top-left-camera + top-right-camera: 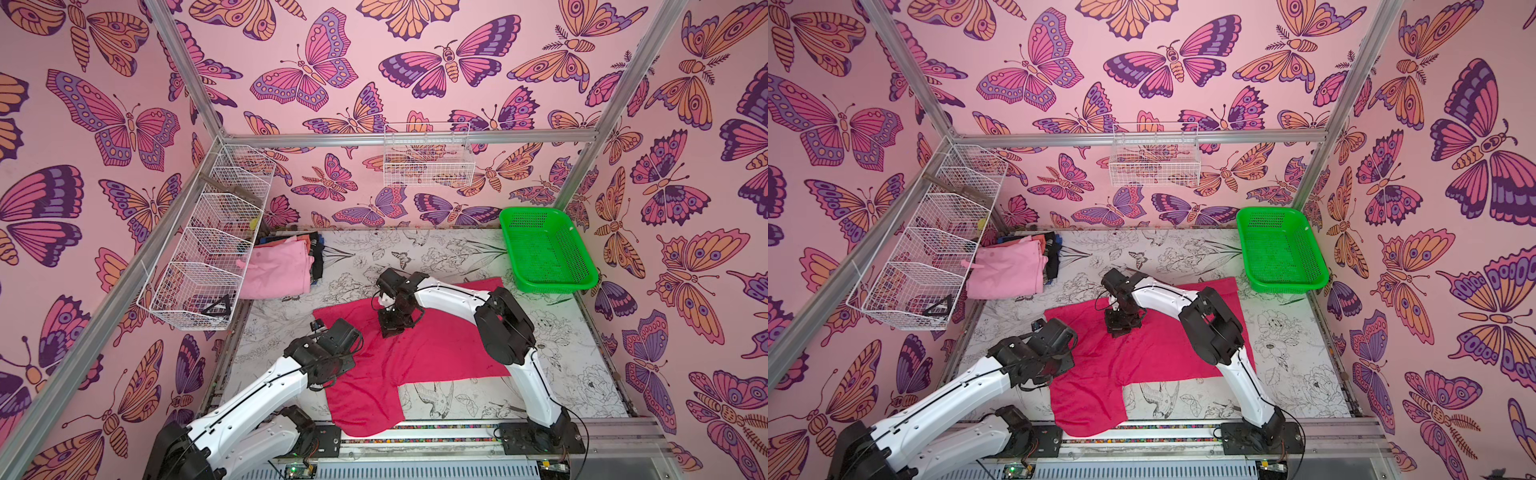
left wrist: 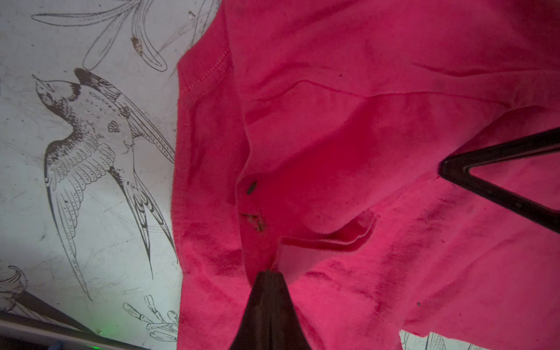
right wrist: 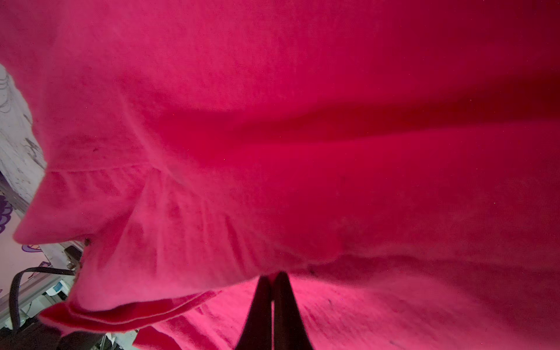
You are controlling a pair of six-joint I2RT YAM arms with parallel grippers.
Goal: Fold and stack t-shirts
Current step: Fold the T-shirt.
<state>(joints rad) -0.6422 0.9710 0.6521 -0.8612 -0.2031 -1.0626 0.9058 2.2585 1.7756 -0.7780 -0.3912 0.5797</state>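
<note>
A crimson t-shirt lies spread over the middle of the table, and one part reaches the front edge. My right gripper points down onto its far part. In the right wrist view the right gripper is shut on a raised fold of the crimson t-shirt. My left wrist hovers at the shirt's left side and hides its own fingers in both top views. The left wrist view shows the left gripper shut on a pinch of the crimson t-shirt.
A light pink folded t-shirt tops a stack of orange and dark ones at the back left. A green mesh basket stands at the back right. White wire baskets hang on the left wall and the back wall.
</note>
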